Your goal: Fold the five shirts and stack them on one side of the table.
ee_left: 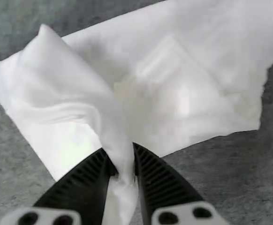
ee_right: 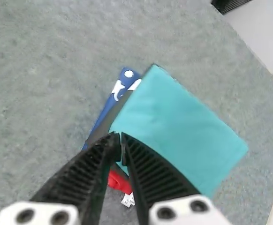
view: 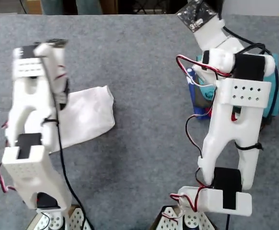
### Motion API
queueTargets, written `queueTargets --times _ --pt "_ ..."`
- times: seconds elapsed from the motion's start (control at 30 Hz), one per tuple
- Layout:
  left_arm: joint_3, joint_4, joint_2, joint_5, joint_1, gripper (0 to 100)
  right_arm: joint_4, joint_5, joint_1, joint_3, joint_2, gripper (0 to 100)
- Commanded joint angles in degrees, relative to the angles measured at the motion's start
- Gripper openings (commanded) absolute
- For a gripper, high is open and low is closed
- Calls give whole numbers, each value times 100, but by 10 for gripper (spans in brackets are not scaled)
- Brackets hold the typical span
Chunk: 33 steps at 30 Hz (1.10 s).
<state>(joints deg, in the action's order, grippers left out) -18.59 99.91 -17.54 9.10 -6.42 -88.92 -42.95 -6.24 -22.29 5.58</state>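
Observation:
A white shirt point(view: 87, 116) lies partly folded on the grey table, left of centre. My left gripper point(ee_left: 124, 165) is shut on a pinched fold of this white shirt point(ee_left: 174, 89), lifting it slightly. At the right side sits a stack of folded shirts point(view: 204, 91), mostly hidden under the right arm point(view: 235, 115). In the right wrist view a teal shirt point(ee_right: 178, 131) tops the stack, with a blue one point(ee_right: 120, 86) and a red one point(ee_right: 119, 183) under it. My right gripper point(ee_right: 120, 140) hovers above the stack's edge, shut on nothing.
The grey felt table point(view: 144, 57) has free room in the middle and at the back. A light floor strip point(ee_right: 263, 33) lies beyond the table's edge near the stack. The arm bases point(view: 178, 218) stand at the front edge.

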Motion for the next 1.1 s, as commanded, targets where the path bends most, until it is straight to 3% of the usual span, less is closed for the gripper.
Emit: queueTargets --times 0.0,0.13,0.4,0.83,0.97,1.07 --pt "-4 -149 325 -352 655 29 158 -44 -158 13 233 15" --pt "215 -853 316 -985 1068 29 158 -44 -149 22 224 15" --pt "655 -1486 316 -1398 1648 29 158 -44 -141 22 189 15" --pt "1015 -2374 316 -1785 1692 30 158 -44 -114 48 207 15" --pt "1007 -2585 316 -2347 1657 32 141 -44 -70 57 189 15" --pt "1007 -2558 343 -2453 1666 116 114 -44 -70 66 189 15"
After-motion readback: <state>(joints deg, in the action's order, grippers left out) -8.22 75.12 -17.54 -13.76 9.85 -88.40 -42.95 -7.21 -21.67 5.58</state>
